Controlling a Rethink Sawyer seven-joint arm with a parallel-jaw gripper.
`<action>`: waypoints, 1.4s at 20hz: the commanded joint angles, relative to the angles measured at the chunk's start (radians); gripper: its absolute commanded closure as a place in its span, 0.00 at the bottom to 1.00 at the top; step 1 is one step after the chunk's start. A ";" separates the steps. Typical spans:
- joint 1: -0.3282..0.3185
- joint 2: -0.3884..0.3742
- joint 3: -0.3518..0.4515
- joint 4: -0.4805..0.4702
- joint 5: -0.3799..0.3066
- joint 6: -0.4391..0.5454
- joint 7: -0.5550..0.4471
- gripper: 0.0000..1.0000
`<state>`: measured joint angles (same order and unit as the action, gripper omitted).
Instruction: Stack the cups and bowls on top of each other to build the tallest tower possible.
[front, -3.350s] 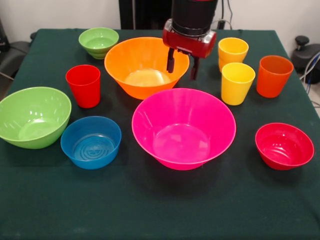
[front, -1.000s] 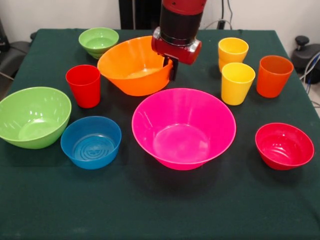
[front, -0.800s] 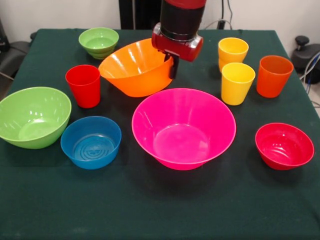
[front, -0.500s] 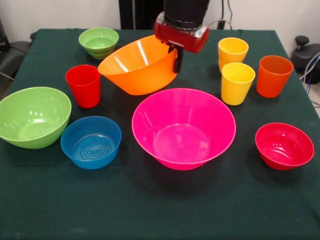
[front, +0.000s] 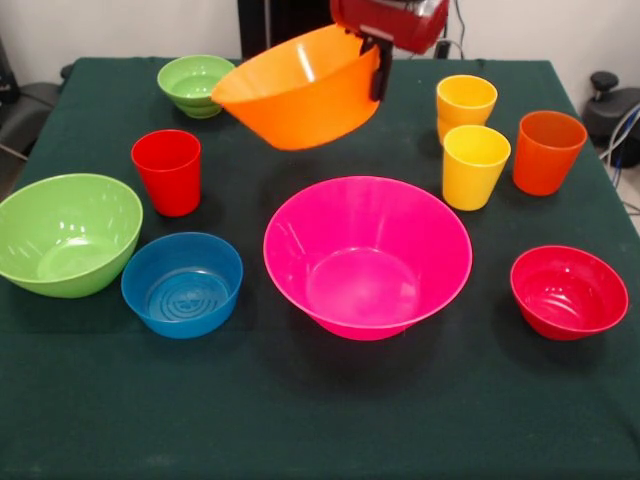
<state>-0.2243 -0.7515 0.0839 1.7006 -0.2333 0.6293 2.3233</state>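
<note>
A dark green surface (front: 320, 420) is spread with bright plastic ware. The glossy, wide-flared orange bowl (front: 300, 95) is held tilted in the air behind the pink bowl (front: 367, 255), pinched at its rim by the claw (front: 378, 62). It has been raised higher than a second ago.

From my station I see a table (front: 300, 420) draped in a dark green cloth, filling most of the front view. Behind it runs a pale, plain wall (front: 120, 25), broken at the middle by a dark upright panel (front: 275, 25). Thin cables (front: 455, 30) hang against the wall toward the right. At the left edge sits part of a dark chair (front: 22, 110); at the right edge, a black knobbed stand (front: 605, 95) with light cables (front: 622, 150) trailing down. Soft, even light falls from above, leaving faint shadows on the cloth
</note>
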 joint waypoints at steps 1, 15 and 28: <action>0.046 -0.071 0.058 0.022 0.054 0.190 0.008 1.00; 0.091 0.119 0.031 -0.229 0.060 0.138 0.086 1.00; 0.134 0.240 0.028 -0.398 0.078 0.163 0.084 1.00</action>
<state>-0.1197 -0.5913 0.0751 1.4305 -0.1848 0.7286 2.3233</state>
